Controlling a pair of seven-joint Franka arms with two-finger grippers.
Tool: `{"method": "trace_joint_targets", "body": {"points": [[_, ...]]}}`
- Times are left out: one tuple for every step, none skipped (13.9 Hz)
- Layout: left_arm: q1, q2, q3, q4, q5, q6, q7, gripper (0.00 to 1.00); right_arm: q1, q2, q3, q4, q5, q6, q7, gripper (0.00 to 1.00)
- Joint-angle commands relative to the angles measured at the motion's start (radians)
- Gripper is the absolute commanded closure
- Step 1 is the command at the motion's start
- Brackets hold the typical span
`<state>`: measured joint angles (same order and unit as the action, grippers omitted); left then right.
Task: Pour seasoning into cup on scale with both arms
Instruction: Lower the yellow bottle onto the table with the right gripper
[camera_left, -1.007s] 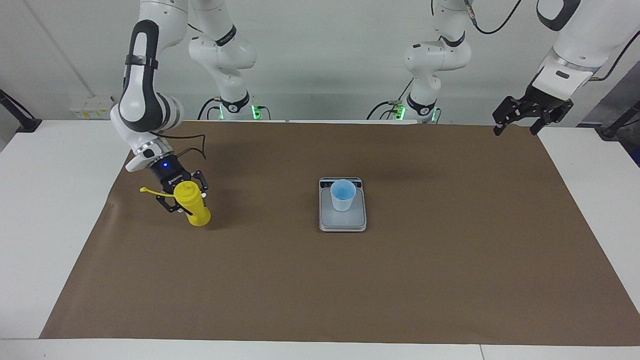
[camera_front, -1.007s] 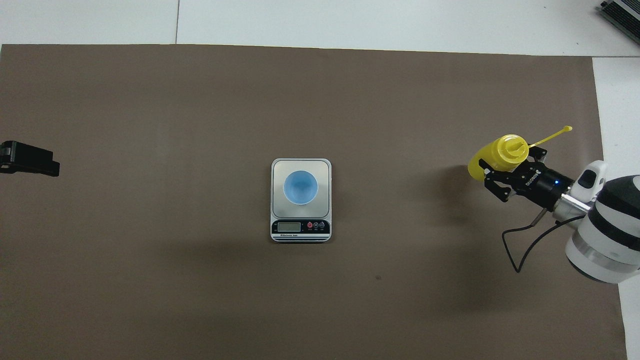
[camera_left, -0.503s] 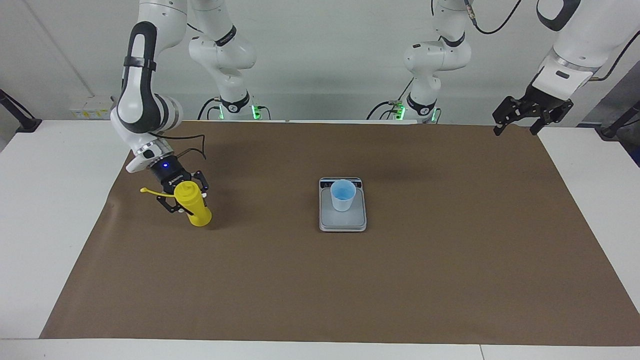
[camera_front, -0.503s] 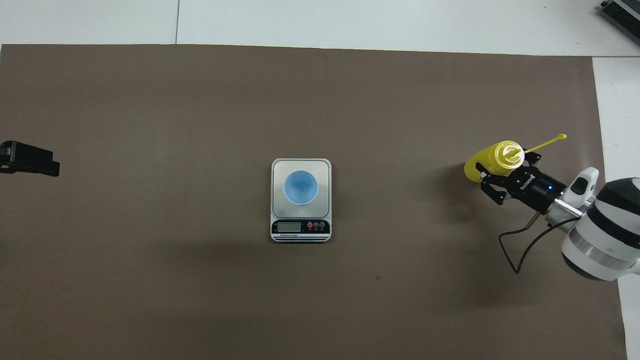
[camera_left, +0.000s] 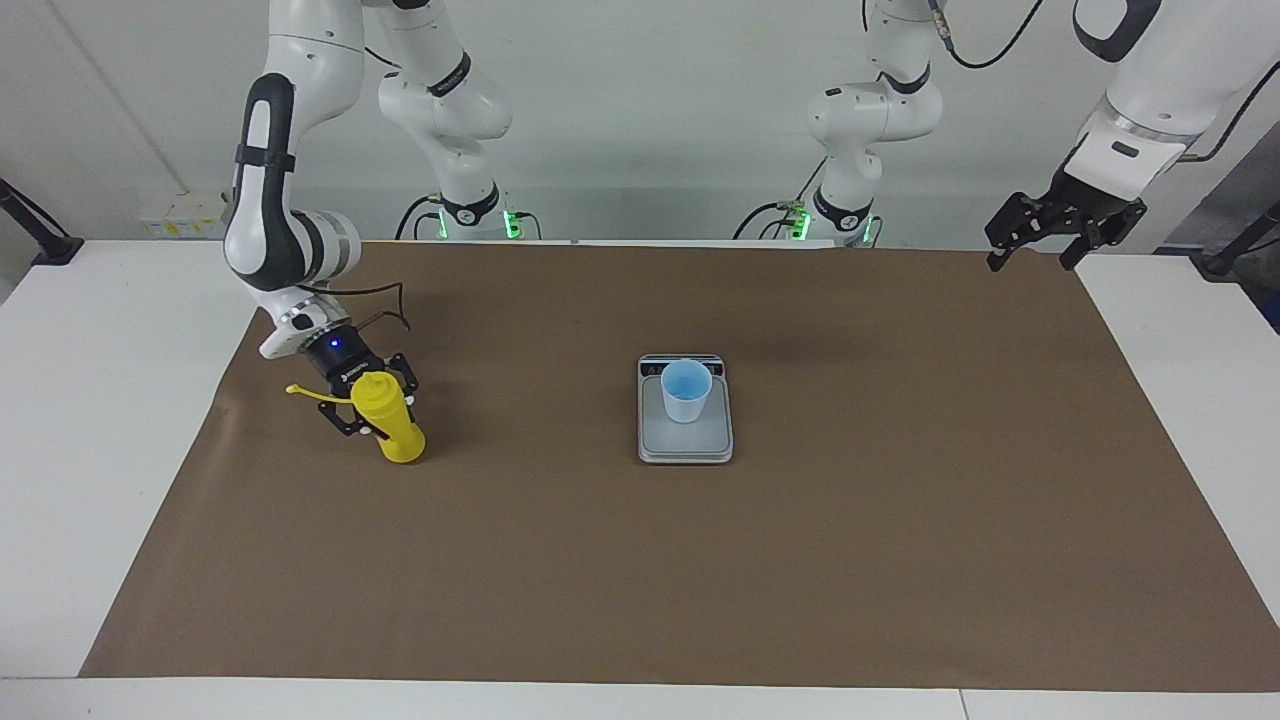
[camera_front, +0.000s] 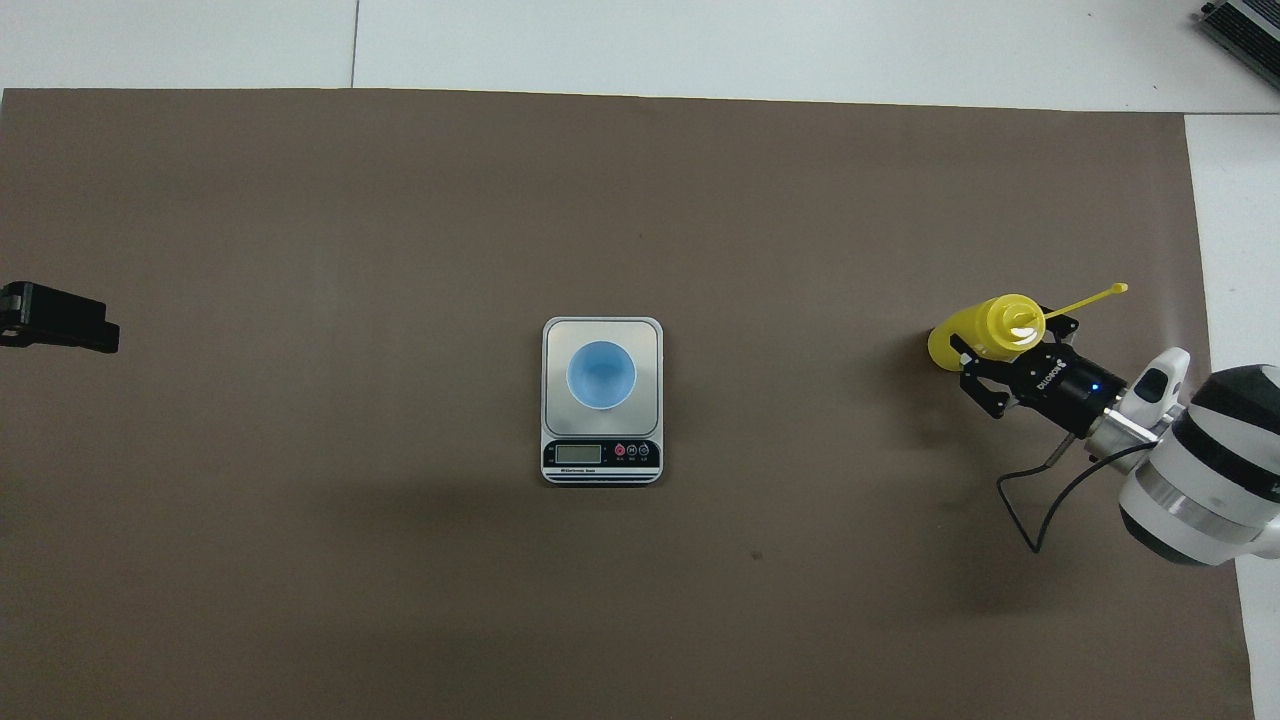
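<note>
While my right gripper (camera_left: 377, 410) has its fingers clamped on the bright yellow cylindrical plastic squeeze bottle (camera_left: 390, 420), tilted near the right arm's end of the brown-covered tabletop (camera_left: 900, 560), I judge this the put-down step. Next I must let go of it on the tabletop, away from the small light-blue translucent plastic cup (camera_left: 686, 391) standing on the flat silver-grey kitchen scale (camera_left: 685, 445). My left gripper (camera_left: 1062, 232) waits, fingers apart.

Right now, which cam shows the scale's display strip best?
Overhead view: the scale's display strip faces up at its robot-side end, window and buttons unobstructed. Facing view shows the strip only as a thin dark band, with the cup partly covering it.
</note>
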<state>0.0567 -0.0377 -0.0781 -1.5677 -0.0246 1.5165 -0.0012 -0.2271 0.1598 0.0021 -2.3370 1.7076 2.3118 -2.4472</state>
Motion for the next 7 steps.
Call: {"method": "trace_joint_targets", "body": {"points": [[0.011,-0.027,-0.009,-0.029,0.009,-0.006,-0.01,0.0,-0.024,-0.003,0.01,-0.01,0.044,-0.034,-0.077,1.0],[0.011,-0.027,-0.009,-0.029,0.009,-0.006,-0.01,0.0,-0.026,-0.003,0.01,-0.01,0.044,-0.034,-0.104,0.57],[0.011,-0.027,-0.009,-0.029,0.009,-0.006,-0.01,0.0,-0.026,-0.003,0.01,-0.01,0.044,-0.034,-0.134,0.01],[0.011,-0.027,-0.009,-0.029,0.009,-0.006,-0.01,0.0,-0.026,-0.003,0.01,-0.01,0.044,-0.037,-0.147,0.0],[0.011,-0.027,-0.009,-0.029,0.009,-0.006,-0.01,0.0,-0.026,-0.005,0.01,-0.01,0.044,-0.037,-0.147,0.0],[0.011,-0.027,-0.009,-0.029,0.009,-0.006,-0.01,0.0,-0.026,-0.005,0.01,-0.01,0.044,-0.037,-0.147,0.0],[0.011,-0.027,-0.009,-0.029,0.009,-0.006,-0.01,0.0,-0.028,-0.005,0.009,-0.008,0.044,-0.037,-0.145,0.0]]}}
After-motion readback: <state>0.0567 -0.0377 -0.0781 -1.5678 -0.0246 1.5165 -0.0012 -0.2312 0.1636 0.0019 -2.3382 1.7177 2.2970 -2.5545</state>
